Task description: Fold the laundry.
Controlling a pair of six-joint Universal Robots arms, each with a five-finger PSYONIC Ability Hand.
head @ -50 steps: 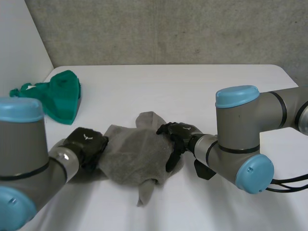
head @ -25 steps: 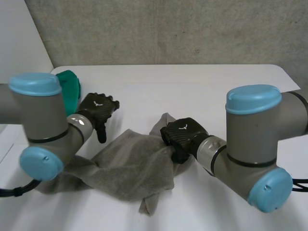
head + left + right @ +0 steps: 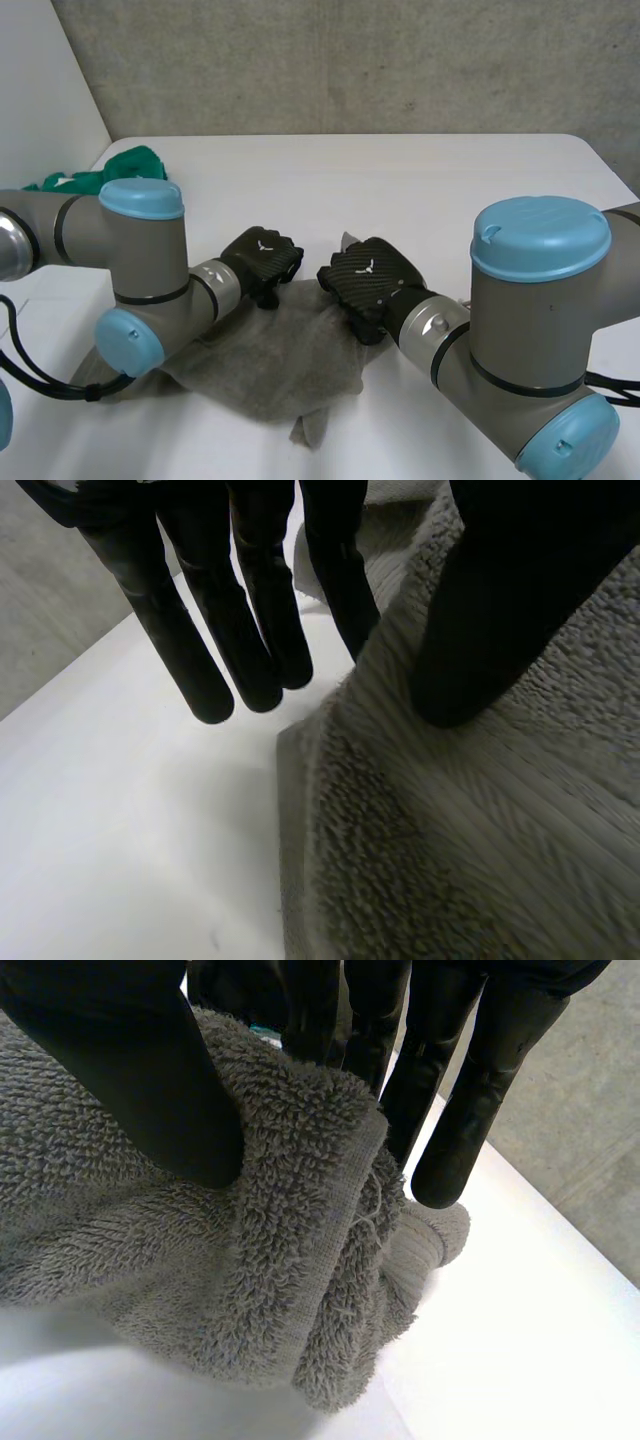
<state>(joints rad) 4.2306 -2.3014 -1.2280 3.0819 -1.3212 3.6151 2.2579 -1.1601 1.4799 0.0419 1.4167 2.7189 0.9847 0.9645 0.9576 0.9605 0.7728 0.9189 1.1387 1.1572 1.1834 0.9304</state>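
- One grey towel lies crumpled on the white table, long axis left to right.
- Right hand pinches its far edge.
- Left hand beside it: fingers straight, thumb on towel.
- One green cloth, far left.

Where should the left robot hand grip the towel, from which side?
Likely the far hem of the towel, at the left robot hand, reaching over from the near side, thumb on top: that hem lies free, and the right robot hand pinches the fold beside it.
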